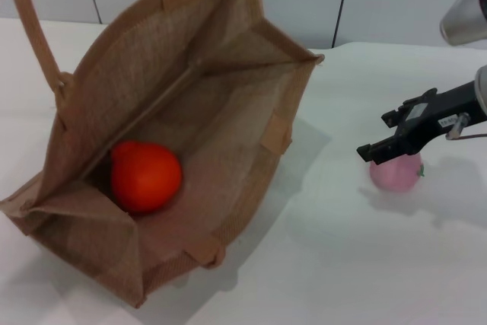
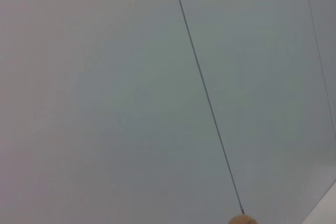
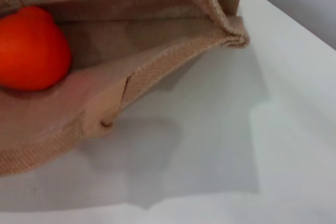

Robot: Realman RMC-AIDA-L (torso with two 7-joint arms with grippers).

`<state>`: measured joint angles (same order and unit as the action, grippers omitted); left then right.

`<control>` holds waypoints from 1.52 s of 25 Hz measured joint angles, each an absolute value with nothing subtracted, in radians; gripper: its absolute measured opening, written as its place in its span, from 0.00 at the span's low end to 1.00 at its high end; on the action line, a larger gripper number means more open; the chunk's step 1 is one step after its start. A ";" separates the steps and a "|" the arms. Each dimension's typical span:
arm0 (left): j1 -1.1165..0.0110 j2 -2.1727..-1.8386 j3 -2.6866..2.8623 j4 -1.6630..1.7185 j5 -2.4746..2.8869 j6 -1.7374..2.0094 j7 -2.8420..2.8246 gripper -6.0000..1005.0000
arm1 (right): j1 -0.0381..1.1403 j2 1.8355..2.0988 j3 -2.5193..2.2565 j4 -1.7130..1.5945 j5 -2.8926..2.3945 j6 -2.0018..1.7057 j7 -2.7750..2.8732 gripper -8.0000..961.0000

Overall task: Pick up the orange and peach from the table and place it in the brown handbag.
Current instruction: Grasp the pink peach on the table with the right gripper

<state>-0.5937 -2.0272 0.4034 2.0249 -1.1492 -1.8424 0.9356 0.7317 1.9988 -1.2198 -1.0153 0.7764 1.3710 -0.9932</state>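
My white table (image 1: 319,264) carries the brown handbag (image 1: 228,135), lying open on its side to my left, and the small pink peach (image 1: 396,173), resting well apart from it on my right.

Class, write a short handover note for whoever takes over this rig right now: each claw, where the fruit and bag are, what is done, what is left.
Right claw: over the small pale pink peach, grip unclear.
Left claw: out of view, its camera faces a wall.
Bright orange-red round orange: already inside the tan-brown woven jute handbag, which stands open on the plain white table.
Peach: on the table, to the bag's right.
Left: lift the peach and drop it into the bag.
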 joint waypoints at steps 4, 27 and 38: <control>-0.594 -2.028 0.403 2.025 -1.149 -1.842 0.936 0.11 | 0.735 1.987 -1.219 -1.008 0.769 1.371 -0.984 0.90; -0.596 -2.028 0.405 2.026 -1.148 -1.842 0.937 0.11 | 0.769 1.971 -1.216 -0.836 0.713 1.280 -0.990 0.89; -0.599 -2.028 0.415 2.025 -1.144 -1.842 0.937 0.11 | 0.805 1.977 -1.226 -0.721 0.703 1.233 -1.022 0.89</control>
<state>-0.5987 -2.0280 0.4152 2.0250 -1.1443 -1.8423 0.9373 0.8048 1.9769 -1.2261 -0.7213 0.7029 1.2327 -1.0222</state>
